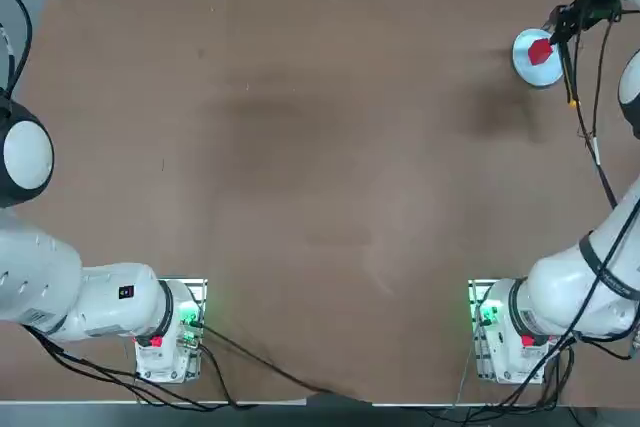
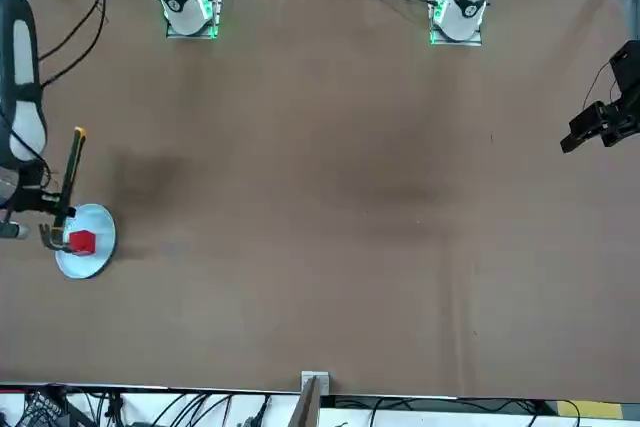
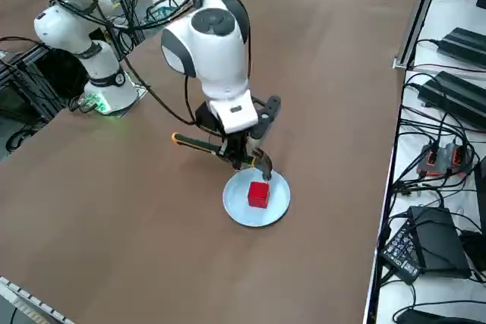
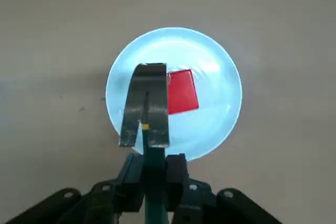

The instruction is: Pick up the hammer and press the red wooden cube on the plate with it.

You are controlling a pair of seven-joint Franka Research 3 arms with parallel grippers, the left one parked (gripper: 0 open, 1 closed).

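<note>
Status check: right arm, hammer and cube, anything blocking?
Right gripper fingers shut on hammer, hovering over plate. Hammer head beside red wooden cube, not visibly pressing it; cube sits on plate. Nothing in the way.

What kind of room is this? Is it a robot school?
Probably a robot lab. Robot arms are bolted to a big brown table, cables and electronics line its edge, and the right gripper holds a hammer over a red cube on a plate.
</note>
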